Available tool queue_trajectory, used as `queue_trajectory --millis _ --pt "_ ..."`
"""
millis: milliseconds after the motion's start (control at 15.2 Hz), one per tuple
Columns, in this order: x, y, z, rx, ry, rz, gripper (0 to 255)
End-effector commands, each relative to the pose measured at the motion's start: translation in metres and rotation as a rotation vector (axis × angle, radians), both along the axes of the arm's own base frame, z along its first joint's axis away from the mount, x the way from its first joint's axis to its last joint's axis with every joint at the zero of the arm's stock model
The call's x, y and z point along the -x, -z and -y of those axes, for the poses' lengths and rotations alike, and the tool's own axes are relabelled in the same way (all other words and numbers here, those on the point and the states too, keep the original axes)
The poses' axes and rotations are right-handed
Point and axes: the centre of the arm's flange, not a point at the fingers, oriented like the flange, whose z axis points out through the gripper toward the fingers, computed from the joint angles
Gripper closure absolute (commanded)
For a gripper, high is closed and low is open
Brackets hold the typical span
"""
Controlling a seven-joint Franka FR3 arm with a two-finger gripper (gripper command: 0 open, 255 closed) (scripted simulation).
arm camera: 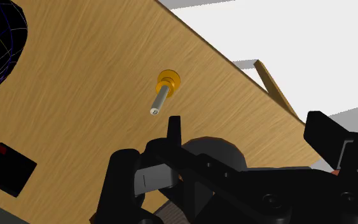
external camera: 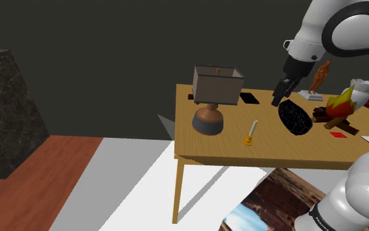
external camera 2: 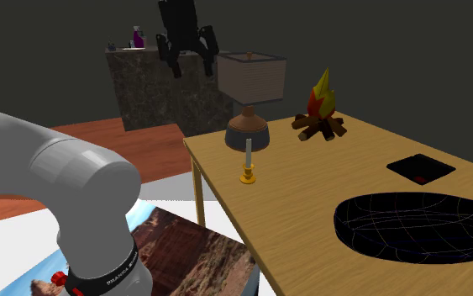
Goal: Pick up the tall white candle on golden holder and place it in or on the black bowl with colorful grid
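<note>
Hanging over the surface [external camera: 288,149], the gripper [external camera: 282,92] is held open and empty; the white candle [external camera: 250,133] is seen upright near an edge.

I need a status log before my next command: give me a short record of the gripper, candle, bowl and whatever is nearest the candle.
gripper: open, empty, raised above the table
candle: upright on the table, not held, apart from the gripper
bowl: black with thin coloured grid lines, on the table, nothing in it
nearest neighbour: lamp, beside the candle, not touching
task state: pick not yet begun
</note>
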Motion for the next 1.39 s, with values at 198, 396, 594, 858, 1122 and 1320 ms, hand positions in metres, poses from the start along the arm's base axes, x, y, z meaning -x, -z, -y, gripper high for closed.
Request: queue_trajectory --millis 198,396,594,858,1122,1320 --pt "0.004 0.033 0.027 -0.027 -0.044 0.048 0" --pt "0.005 0.067 0.052 -0.054 -0.088 0.097 0" --pt "0.004 0.102 0.077 -0.081 -0.132 0.145 0" --pt "-0.002 0.15 0.108 -0.117 -0.19 0.21 0" --pt "-0.013 0.197 0.138 -0.153 -0.249 0.274 0" --pt "-0.025 0.233 0.158 -0.18 -0.293 0.323 0"
